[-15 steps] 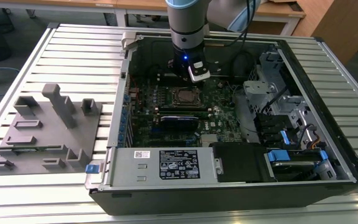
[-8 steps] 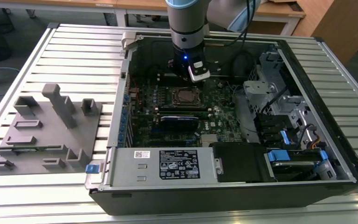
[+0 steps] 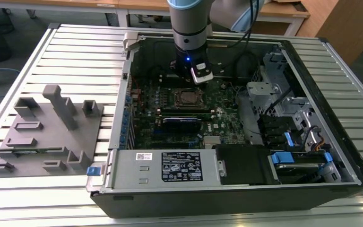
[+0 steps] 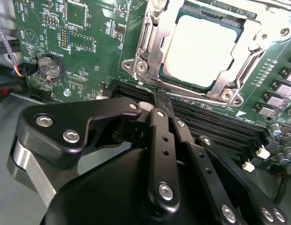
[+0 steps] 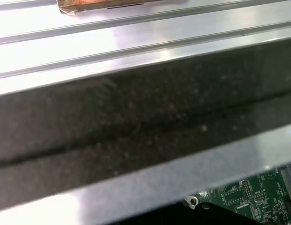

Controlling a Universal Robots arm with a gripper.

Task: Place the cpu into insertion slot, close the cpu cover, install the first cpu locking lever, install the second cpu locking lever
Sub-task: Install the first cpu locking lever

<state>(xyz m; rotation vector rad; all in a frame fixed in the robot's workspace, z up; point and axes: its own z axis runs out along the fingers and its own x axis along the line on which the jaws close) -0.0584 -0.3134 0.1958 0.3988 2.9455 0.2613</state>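
Slatted table (image 3: 62,52) carries open case (image 3: 332,118). We log cpu (image 4: 202,47) seated in socket, cover (image 4: 148,44) down around it. End effector (image 4: 162,101) pinched together, empty, near socket. Cover: thin, stiff, slick; press frame edge.

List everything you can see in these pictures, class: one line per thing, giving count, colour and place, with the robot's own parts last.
computer case: one, black, open on the slatted table.
table: one, silver slats, under the case.
circuit board: one, green, inside the case.
cpu: one, silver-grey, seated in its slot.
cpu cover: one, silver frame, down around the cpu.
coin battery: one, silver, on the board in the second wrist view.
power supply: one, grey, at the case's near edge.
fixture block: one, grey, on the table at the exterior view's left.
arm: one, grey and blue, over the case.
tool: one, black, fingertips together beside the slot.
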